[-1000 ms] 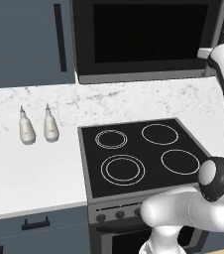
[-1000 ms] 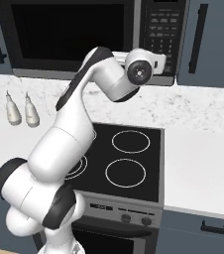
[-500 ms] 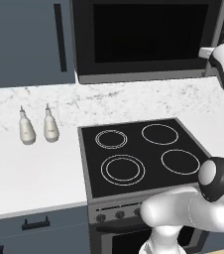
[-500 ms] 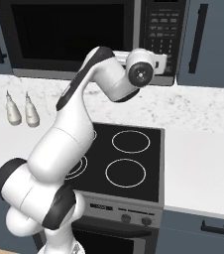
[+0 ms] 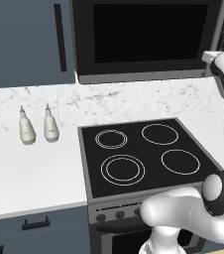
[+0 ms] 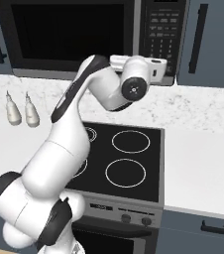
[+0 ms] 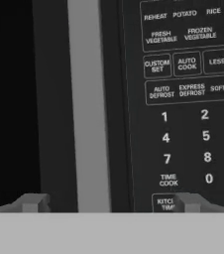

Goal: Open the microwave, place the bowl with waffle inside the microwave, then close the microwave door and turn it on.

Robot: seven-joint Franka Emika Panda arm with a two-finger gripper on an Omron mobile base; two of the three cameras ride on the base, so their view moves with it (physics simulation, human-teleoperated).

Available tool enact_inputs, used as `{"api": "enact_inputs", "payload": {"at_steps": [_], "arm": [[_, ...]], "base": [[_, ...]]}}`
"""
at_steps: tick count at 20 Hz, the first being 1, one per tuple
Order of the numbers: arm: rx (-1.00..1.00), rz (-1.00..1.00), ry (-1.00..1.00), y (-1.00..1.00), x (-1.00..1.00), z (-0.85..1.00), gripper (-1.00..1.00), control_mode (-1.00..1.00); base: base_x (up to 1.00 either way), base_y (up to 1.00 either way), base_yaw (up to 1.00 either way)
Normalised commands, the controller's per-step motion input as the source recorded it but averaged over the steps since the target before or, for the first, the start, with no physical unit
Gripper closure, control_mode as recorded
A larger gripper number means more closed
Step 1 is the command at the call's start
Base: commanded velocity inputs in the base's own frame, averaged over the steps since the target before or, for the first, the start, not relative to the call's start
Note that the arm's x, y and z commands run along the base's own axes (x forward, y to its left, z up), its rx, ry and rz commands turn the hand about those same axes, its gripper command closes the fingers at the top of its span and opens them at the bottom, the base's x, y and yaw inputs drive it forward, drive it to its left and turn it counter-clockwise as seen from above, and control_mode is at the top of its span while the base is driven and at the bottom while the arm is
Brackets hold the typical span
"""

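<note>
Microwave (image 5: 148, 39) sits mounted above the black stovetop (image 5: 146, 154), at twelve o'clock from the burners, with its door shut. The microwave door (image 7: 15, 99) takes up the nine o'clock side of the hand view; its grey handle strip (image 7: 86, 104) runs upright beside the dark glass, and the keypad (image 7: 188, 99) lies to the three o'clock side. The gripper (image 7: 109, 203) hangs close in front of that seam, its fingers (image 7: 32, 202) spread wide, one tip before the door edge and the other under the keypad, pinching nothing. In the right base view the hand (image 6: 139, 74) is raised against the microwave's lower front, near the panel.

By my judgement the step in hand is turning the microwave on. Its door should be rigid and fairly heavy on its hinge, likely hinged at the nine o'clock edge, so the place to take hold for opening it is the grey strip, where the pull has the most leverage; the glossy glass would give the fingers no purchase.

Two pale shakers (image 5: 37, 128) stand on the desk (image 5: 29, 173), well to nine o'clock of the stovetop.
</note>
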Motion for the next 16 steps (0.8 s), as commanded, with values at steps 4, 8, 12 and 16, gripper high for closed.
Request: {"api": "enact_inputs", "payload": {"at_steps": [4, 8, 12, 16], "arm": [[0.00, 0.00, 0.00, -0.11, -0.65, 0.00, -1.00, -1.00], [0.00, 0.00, 0.00, -0.06, -0.62, 0.00, -1.00, -1.00], [0.00, 0.00, 0.04, -0.10, -0.26, 0.00, -1.00, -1.00], [0.00, 0.00, 0.05, -0.38, 0.08, 0.00, -1.00, -1.00]], "base": [[0.00, 0.00, 0.00], [0.00, 0.00, 0.00], [0.00, 0.00, 0.00], [0.00, 0.00, 0.00]]}}
